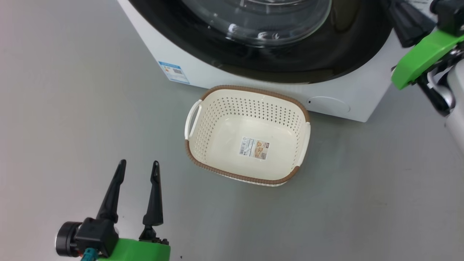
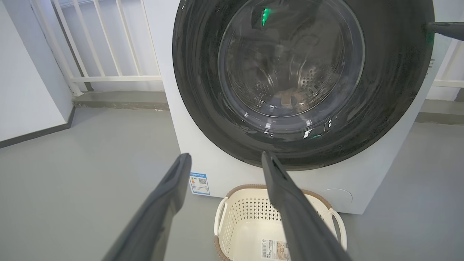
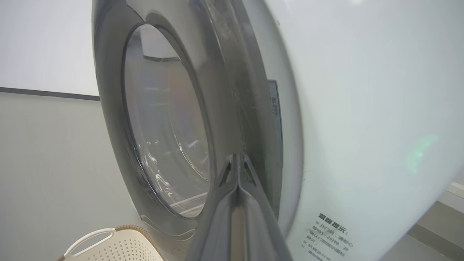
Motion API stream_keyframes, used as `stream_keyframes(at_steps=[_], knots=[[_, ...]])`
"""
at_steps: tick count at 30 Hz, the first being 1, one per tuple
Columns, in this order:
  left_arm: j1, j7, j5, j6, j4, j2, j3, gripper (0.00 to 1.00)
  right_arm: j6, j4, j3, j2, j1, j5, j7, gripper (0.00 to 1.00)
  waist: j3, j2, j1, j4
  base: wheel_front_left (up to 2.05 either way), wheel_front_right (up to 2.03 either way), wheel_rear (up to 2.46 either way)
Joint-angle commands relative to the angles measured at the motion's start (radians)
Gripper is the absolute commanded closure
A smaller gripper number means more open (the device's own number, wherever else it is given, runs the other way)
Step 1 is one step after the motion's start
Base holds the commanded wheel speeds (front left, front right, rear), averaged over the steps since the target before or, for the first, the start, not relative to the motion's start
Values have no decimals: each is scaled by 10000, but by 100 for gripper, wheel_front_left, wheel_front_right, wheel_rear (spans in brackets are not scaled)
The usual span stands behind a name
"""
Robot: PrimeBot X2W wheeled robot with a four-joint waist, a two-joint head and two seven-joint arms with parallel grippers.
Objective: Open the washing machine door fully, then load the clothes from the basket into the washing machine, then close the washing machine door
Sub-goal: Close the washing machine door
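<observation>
Now left fingers (image 1: 155, 192) gape empty; right fingers (image 3: 221, 217) press together beside the door (image 3: 108, 127).

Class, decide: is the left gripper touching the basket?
Apart. The head view shows bare grey floor between the left gripper and the basket.
</observation>
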Motion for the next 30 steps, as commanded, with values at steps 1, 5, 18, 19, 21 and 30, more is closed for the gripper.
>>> stream_keyframes(at_steps=[1,5,18,19,21,30], knots=[[-268,-91,-115,143,-330,134,258,0,12,-35,-35,-19,-268,149,-81,100,187,0,-1,165,0,0,0],[-332,-91,-160,195,-321,134,160,0,12,180,-31,-28,-511,251,-84,100,266,0,-1,243,0,0,0],[-368,-91,-123,241,-234,134,137,0,12,-436,75,144,15,319,-86,100,82,0,-1,136,0,0,0],[-358,-91,-100,222,-219,134,158,0,12,-590,37,171,161,347,-86,100,37,0,-1,108,0,0,0],[-331,-91,-47,189,-192,133,211,0,12,-912,-113,213,515,391,-86,100,-81,0,-1,29,0,0,0],[-188,-91,238,-56,-85,133,439,0,12,-2307,-1266,536,2578,471,-87,100,-537,0,-1,-460,0,0,0]])
